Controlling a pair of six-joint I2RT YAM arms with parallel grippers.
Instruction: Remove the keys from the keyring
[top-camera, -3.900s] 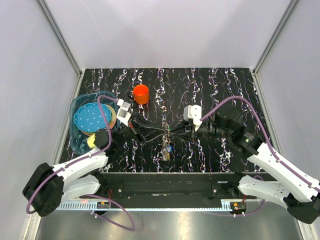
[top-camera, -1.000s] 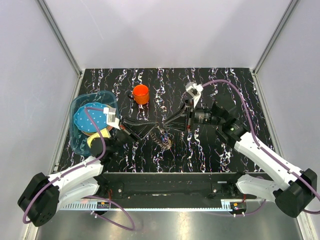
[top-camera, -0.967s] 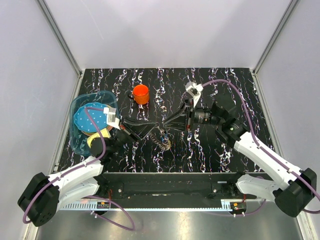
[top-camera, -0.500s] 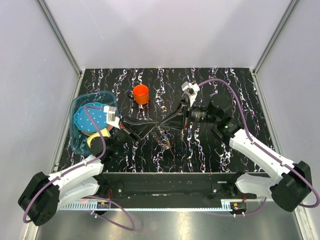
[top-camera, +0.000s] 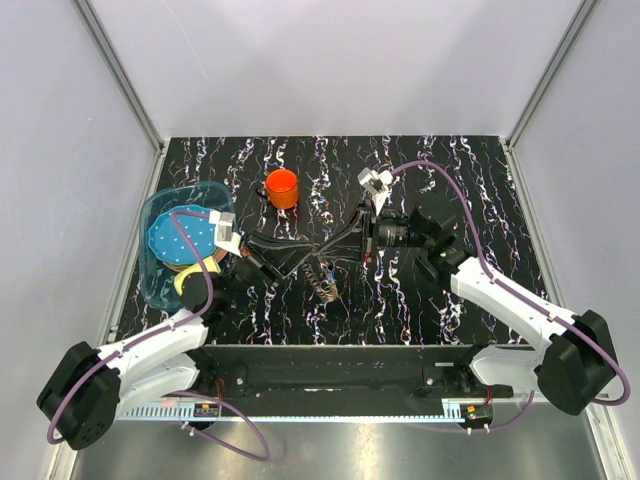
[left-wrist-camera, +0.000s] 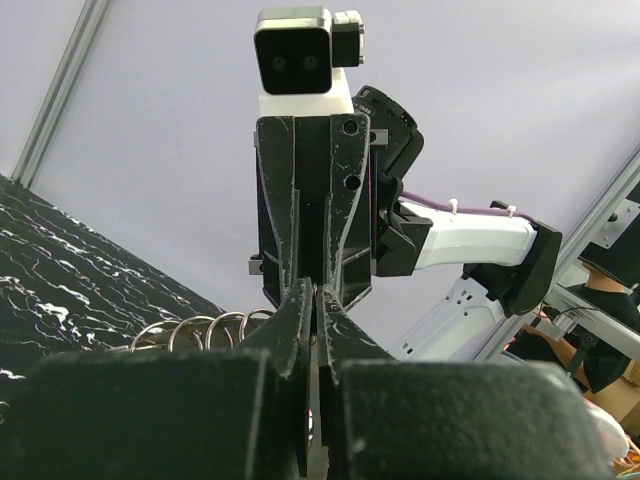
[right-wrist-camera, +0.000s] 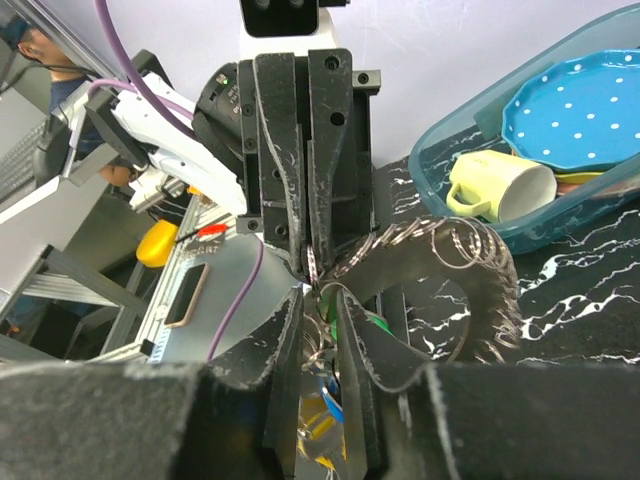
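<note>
Keyring (right-wrist-camera: 492, 300): grey-brown, rim lined with small wire loops, suspended tilted at mid-scene. Keys (right-wrist-camera: 362, 325): green, blue and yellow heads, hanging beneath, attached.

Black marbled table (top-camera: 460, 170); pale grey walls (top-camera: 340, 60); aluminium corner posts (top-camera: 120, 75)

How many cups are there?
2. An orange cup stands on the table's far side; a yellow cup lies in the blue bin by the dotted plate, which may hide more.

Bin (top-camera: 150, 285) blocks L edge, cup (top-camera: 282, 188) far-centre, rt tabletop (top-camera: 480, 180) open
</note>
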